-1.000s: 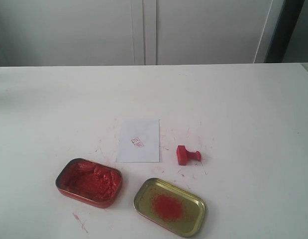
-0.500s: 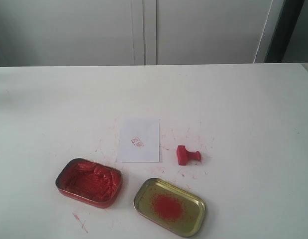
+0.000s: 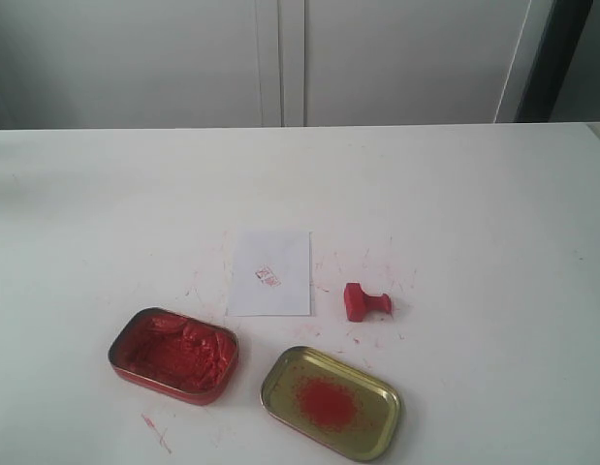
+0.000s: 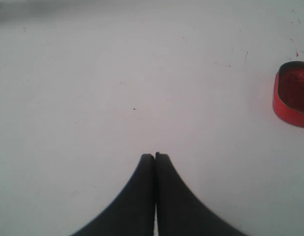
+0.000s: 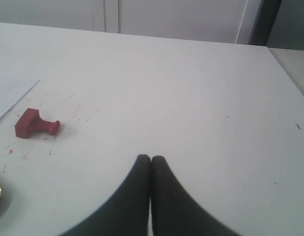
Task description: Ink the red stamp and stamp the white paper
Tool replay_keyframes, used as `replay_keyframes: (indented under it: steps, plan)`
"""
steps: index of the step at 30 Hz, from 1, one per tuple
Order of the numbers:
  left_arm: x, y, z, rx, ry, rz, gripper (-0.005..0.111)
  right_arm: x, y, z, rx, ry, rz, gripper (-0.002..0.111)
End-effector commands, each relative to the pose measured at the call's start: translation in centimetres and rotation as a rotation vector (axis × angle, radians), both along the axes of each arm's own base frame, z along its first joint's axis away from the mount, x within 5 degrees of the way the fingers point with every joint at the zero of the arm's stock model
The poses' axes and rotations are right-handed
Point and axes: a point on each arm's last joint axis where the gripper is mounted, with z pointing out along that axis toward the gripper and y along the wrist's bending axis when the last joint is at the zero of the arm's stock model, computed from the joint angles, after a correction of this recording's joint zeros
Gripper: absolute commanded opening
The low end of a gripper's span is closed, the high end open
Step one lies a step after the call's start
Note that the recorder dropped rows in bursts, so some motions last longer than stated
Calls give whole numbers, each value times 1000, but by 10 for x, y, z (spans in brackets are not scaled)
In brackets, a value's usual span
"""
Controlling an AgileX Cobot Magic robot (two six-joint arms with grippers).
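Note:
The red stamp (image 3: 363,302) lies on its side on the white table, just right of the white paper (image 3: 270,272), which carries a small red imprint. In the right wrist view the red stamp (image 5: 35,123) lies well away from my right gripper (image 5: 151,158), whose black fingers are pressed together and hold nothing; a corner of the white paper (image 5: 12,97) shows beside it. My left gripper (image 4: 154,156) is shut and empty over bare tabletop. Neither arm appears in the exterior view.
A red tin full of red ink paste (image 3: 173,355) sits front left, with its end also in the left wrist view as the red tin (image 4: 292,94). Its gold lid (image 3: 331,401) with a red smear lies front centre. Red flecks mark the table (image 3: 455,203). White cabinet doors stand behind.

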Motion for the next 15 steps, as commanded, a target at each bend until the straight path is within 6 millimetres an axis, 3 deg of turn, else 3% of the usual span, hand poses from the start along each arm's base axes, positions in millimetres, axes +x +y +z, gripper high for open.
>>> replay_keyframes:
  steps: [1, 15]
  plan:
    - [0, 0, -3, -6, 11, 3, 0, 0, 0, 0, -6, -15, 0, 0]
    - [0, 0, -3, -6, 11, 3, 0, 0, 0, 0, 29, -12, -9, 0]
